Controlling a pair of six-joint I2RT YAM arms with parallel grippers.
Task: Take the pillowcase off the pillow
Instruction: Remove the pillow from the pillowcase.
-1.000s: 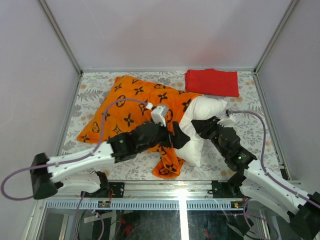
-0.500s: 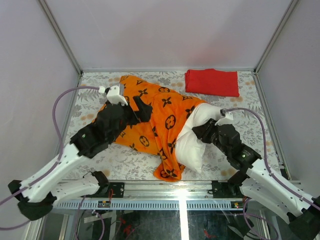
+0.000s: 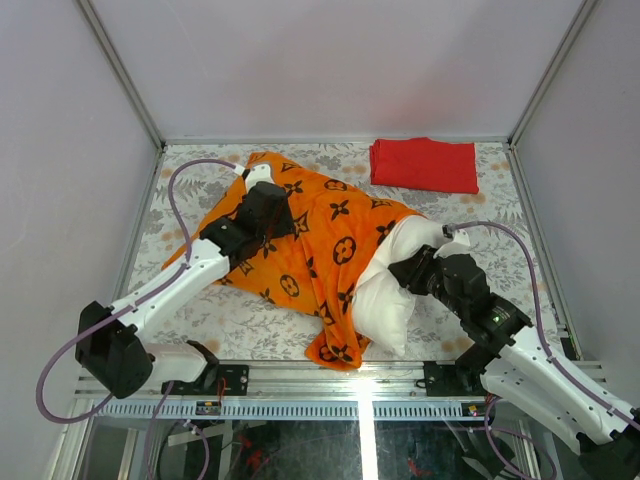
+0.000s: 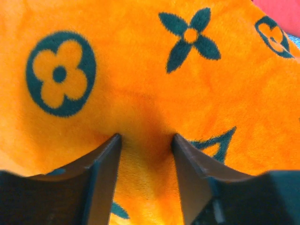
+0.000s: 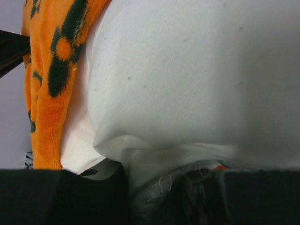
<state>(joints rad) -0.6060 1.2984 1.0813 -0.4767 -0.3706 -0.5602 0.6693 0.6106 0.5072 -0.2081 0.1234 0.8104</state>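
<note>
Pale grey walls are enclosing the bench (image 3: 250, 322), which is wearing a floral covering. The pillow (image 3: 385, 300) is lying toward the near right of it, its right half bare and its left part tucked under the pillowcase (image 3: 330, 235), which is spreading away to the pillow's left and far side. A folded red cloth (image 3: 424, 164) is sitting well beyond the pillow, untouched. A second ago the left gripper (image 3: 283, 222) was working on the fabric right beside the pillow. It has since swung out wide open and is now pressing down on the orange cloth well to the pillow's left. Its fingers (image 4: 105, 159) are drawing in on either side of a raised fold, and I cannot tell whether they are nipping it yet. The right gripper (image 3: 408, 268) is staying clamped on a bunch of the pillow's white cover at its right end, anchoring it. This is looking like a fresh grip farther from the opening, so the next pull can draw the case leftward off the pillow. The pillowcase is only partly off. Black flowers, stars and ringed motifs are covering the pillowcase like a monogram, but no lettering, brand or label is showing legibly anywhere.
</note>
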